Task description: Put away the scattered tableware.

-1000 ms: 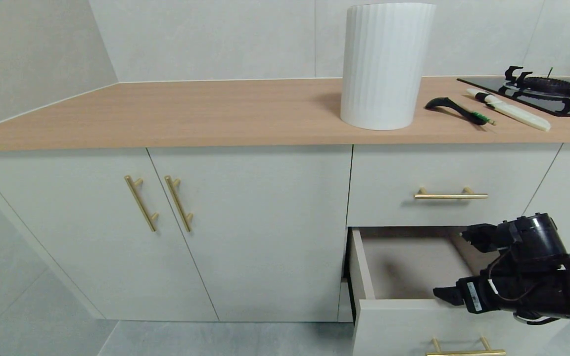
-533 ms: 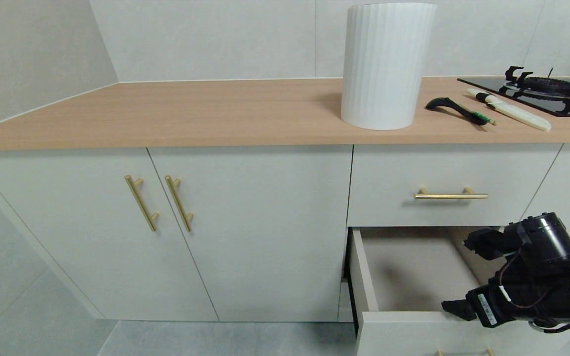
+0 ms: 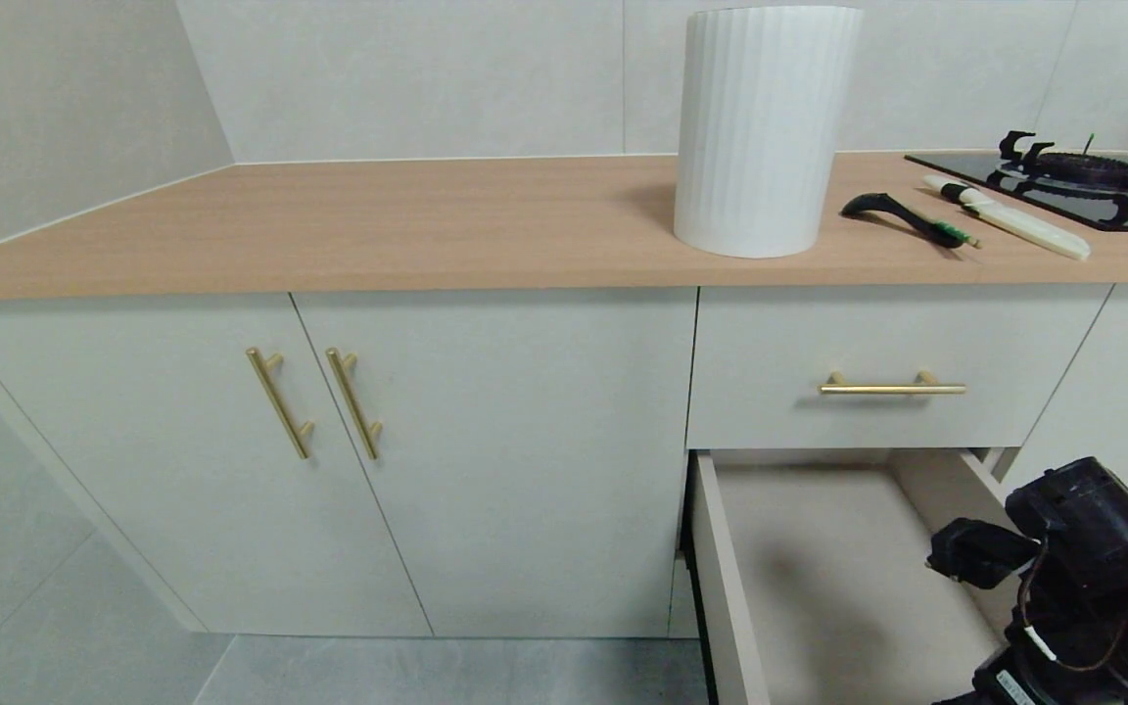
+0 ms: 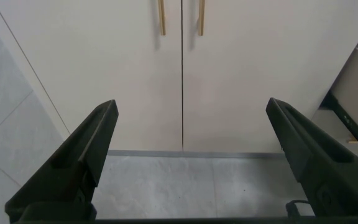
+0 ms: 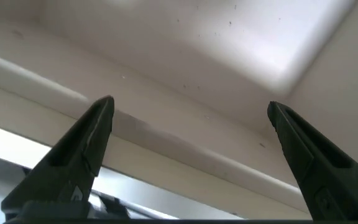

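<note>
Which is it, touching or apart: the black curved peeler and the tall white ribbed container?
Apart. The head view shows bare wooden countertop between peeler and container.

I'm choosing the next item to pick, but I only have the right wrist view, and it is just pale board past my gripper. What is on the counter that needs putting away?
Observer: Two things, a black tool with a green end and a white knife, lying side by side on the counter.
Operator: Anything standing near them?
Observer: A tall white ribbed container, just to the robot's left of the black tool.
Operator: Where is my left gripper?
Observer: The left gripper is open, low down, facing the cupboard doors.
</note>
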`<state>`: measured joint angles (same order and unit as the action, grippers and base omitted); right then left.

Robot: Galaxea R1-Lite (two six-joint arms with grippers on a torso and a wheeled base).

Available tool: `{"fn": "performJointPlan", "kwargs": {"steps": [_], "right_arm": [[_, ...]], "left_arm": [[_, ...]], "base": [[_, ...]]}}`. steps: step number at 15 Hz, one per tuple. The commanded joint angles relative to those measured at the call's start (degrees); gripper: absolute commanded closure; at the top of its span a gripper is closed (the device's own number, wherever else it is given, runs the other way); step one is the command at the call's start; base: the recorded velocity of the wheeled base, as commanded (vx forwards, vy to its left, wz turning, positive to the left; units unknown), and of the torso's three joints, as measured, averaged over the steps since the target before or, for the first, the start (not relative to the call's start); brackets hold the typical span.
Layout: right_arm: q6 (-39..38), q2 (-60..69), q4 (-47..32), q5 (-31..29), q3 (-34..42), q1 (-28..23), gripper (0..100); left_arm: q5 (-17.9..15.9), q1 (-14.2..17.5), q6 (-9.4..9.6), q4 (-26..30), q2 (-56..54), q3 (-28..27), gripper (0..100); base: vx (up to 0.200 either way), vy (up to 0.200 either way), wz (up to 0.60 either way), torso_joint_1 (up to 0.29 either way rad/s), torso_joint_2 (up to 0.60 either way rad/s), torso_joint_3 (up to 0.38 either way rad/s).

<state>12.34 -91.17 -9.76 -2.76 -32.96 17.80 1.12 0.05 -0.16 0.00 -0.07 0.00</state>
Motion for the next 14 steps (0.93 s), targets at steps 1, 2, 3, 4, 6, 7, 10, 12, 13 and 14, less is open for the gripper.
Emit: {"fn": "performJointPlan", "kwargs": {"steps": [1,2,3,4,6,7,10,12,13,14], "right_arm": [[0.2,1.2,-1.7,-0.1,-0.2,0.6,0],[0.2,1.3,-2.1,-0.1,-0.3,0.8,0],[0.2,1.3,-2.1,-0.1,-0.3,1.0,0],[0.1,1.3,-1.9,-0.2,-0.3,1.0,0],[-0.4,1.2,-1.3,-0.5,-1.7,0.9,0],[-2.0,1.3,-1.3,-0.5,-2.6,0.9,0],[-8.0,1.0,1.4,-0.1,-4.9,0.5,0],[-12.3,0.4,8.7,-0.2,-5.2,-0.5,0],[-14.4,0.1,11.3,-0.3,-5.2,-0.6,0],[-15.9,0.1,13.5,-0.3,-5.1,-0.6,0]], "left_arm": [[0.0,0.0,-0.02,0.0,0.1,0.0,0],[0.0,0.0,-0.02,0.0,0.1,0.0,0],[0.0,0.0,-0.02,0.0,0.1,0.0,0],[0.1,0.0,-0.02,0.0,0.1,0.0,0],[0.0,0.0,-0.02,0.0,0.1,0.0,0],[0.0,0.0,-0.02,0.0,0.1,0.0,0],[0.0,0.0,-0.02,0.0,0.1,0.0,0],[0.0,0.0,-0.02,0.0,0.1,0.0,0],[0.0,0.0,-0.02,0.0,0.1,0.0,0],[0.0,0.0,-0.02,0.0,0.1,0.0,0]], "base": [[0.0,0.0,0.0,0.0,0.0,0.0],[0.0,0.0,0.0,0.0,0.0,0.0],[0.0,0.0,0.0,0.0,0.0,0.0],[0.0,0.0,0.0,0.0,0.0,0.0],[0.0,0.0,0.0,0.0,0.0,0.0],[0.0,0.0,0.0,0.0,0.0,0.0],[0.0,0.0,0.0,0.0,0.0,0.0],[0.0,0.0,0.0,0.0,0.0,0.0],[0.0,0.0,0.0,0.0,0.0,0.0],[0.0,0.0,0.0,0.0,0.0,0.0]]}}
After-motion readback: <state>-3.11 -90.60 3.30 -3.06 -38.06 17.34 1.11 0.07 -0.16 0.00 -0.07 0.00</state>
